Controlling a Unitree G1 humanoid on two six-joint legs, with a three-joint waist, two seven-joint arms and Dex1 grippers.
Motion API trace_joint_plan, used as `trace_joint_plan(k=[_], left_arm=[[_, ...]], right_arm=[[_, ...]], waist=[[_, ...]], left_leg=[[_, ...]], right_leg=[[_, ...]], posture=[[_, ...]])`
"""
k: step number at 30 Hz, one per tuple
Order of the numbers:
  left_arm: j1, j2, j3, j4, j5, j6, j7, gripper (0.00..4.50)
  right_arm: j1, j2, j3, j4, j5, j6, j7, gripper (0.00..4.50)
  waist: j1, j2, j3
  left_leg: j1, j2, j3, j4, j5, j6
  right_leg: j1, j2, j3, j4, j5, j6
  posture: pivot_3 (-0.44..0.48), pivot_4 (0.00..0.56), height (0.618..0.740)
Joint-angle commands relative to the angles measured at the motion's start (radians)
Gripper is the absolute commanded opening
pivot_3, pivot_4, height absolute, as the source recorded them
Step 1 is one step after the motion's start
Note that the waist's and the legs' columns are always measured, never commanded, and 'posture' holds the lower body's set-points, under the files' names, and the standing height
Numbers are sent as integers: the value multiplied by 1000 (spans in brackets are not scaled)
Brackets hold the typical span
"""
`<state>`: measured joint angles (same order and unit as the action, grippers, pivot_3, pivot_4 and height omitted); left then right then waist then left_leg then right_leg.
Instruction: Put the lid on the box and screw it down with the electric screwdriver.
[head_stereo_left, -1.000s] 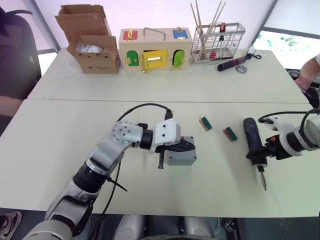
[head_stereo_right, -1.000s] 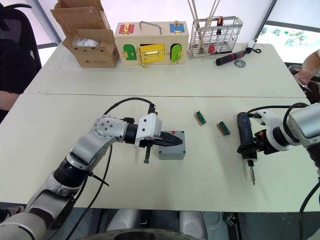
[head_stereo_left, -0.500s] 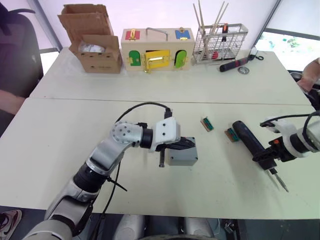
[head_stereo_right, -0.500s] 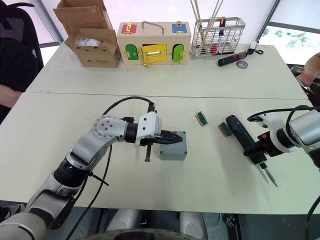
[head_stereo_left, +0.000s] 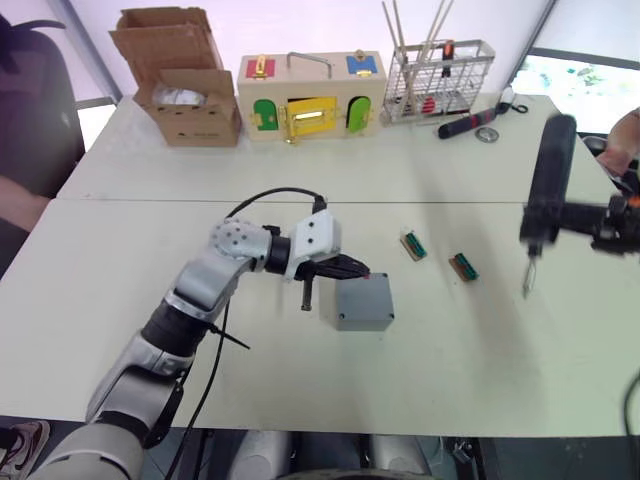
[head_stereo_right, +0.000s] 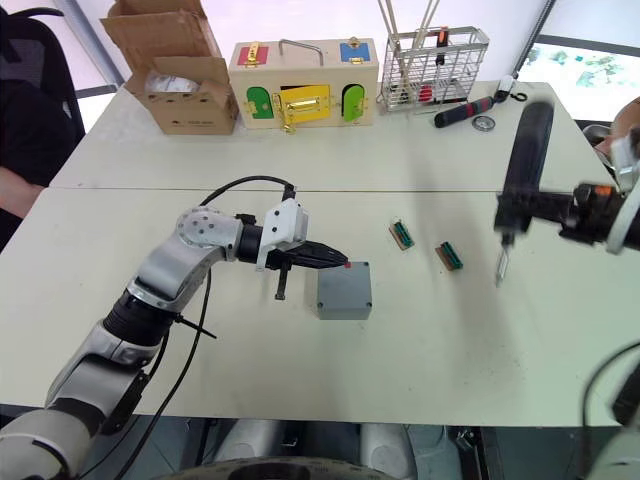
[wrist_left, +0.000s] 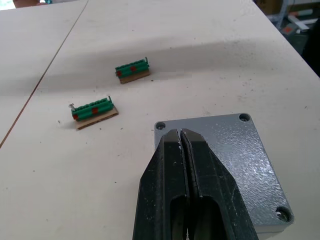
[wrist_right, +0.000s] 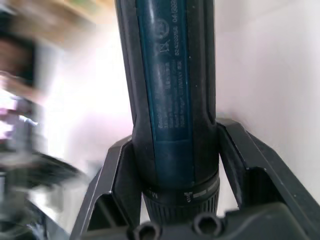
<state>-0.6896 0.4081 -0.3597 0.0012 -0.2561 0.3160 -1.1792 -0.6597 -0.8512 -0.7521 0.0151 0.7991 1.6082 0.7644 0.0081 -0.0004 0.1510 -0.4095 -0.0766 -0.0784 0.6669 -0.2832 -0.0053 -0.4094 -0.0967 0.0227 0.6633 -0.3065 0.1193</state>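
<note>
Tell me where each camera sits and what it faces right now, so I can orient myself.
Head stereo pair: looks forward and down over the table; both arms show, left gripper at the lidded box, right gripper lifting the electric screwdriver.
Left wrist: along its shut fingers onto the lid and two green terminal blocks.
Right wrist: along its fingers clamping the screwdriver.
Shared: the box and green blocks, the screwdriver.

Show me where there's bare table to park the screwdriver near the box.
Bare table runs along the near edge, in front of the box and the two green connector strips. The stretch under the right claw, holding the electric screwdriver, is free too. It is crowded at the box's far corner, where the shut left claw hovers.
</note>
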Motion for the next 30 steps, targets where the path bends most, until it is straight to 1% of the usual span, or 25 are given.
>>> trace_joint_plan(k=[1,2,3,5,6,8,9,11,15,18,24,30], left_arm=[[-42,16,34,22,-28,-7,-48,0],[-49,22,36,34,-30,-3,-60,0],[-56,25,38,47,-36,8,-70,0],[-65,24,46,69,-44,26,-77,0],[-67,26,55,83,-50,38,-82,0],[-62,45,61,88,-56,62,-101,0],[-57,55,61,81,-59,77,-109,0],[-49,66,65,51,-68,101,-107,0],[-36,83,75,13,-87,151,-106,0],[-19,102,52,-12,-69,148,-113,0],[-16,112,17,-15,-47,126,-135,0],[-22,98,-12,15,-9,82,-142,0]], right_arm=[[-92,262,-221,-361,134,6,-245,1905],[-118,364,-249,-459,129,6,-312,1905],[-114,450,-242,-546,133,-28,-376,1905],[-98,558,-216,-657,134,-79,-457,1905],[-76,610,-173,-711,118,-120,-496,1905],[20,665,-10,-812,48,-235,-534,1905],[70,669,74,-849,15,-289,-538,1905],[155,681,178,-886,-20,-381,-535,1905],[302,667,324,-906,-84,-553,-497,1905],[388,647,414,-903,-138,-662,-483,1905],[478,619,543,-877,-219,-803,-476,1905],[517,603,588,-848,-239,-878,-472,1905]], waist=[[-1,0,0],[-2,1,0],[-4,1,0],[-3,1,0],[0,1,0],[4,1,0],[3,1,0],[-1,1,0],[-6,1,0],[-23,1,0],[-28,1,0],[-21,1,0]], left_leg=[[1,1,0,0,0,0],[0,1,-1,0,1,-1],[1,1,-1,-1,1,-2],[0,1,-1,-2,1,-2],[0,0,-1,-1,1,-3],[-1,-2,-2,-1,2,-3],[-1,-2,-3,-1,2,-3],[-1,-4,-3,-1,1,-2],[-1,-4,-3,-1,2,-2],[-1,-4,-3,-1,2,-2],[0,-2,-3,-1,2,-3],[0,-2,-3,0,2,-3]], right_leg=[[0,1,0,1,0,0],[-1,1,0,2,0,0],[-1,1,0,2,0,0],[-3,1,0,4,0,0],[-3,1,0,4,0,0],[-3,0,0,4,0,0],[-3,0,0,4,0,0],[-3,0,0,4,0,0],[-3,0,0,4,0,0],[-3,1,-1,5,0,0],[-3,3,0,4,0,0],[-2,3,0,3,0,0]], posture=[[0,150,740],[0,150,740],[0,150,740],[0,150,740],[0,150,740],[0,150,740],[0,150,740],[0,150,740],[0,150,740],[0,150,740],[0,150,740],[0,150,740]])
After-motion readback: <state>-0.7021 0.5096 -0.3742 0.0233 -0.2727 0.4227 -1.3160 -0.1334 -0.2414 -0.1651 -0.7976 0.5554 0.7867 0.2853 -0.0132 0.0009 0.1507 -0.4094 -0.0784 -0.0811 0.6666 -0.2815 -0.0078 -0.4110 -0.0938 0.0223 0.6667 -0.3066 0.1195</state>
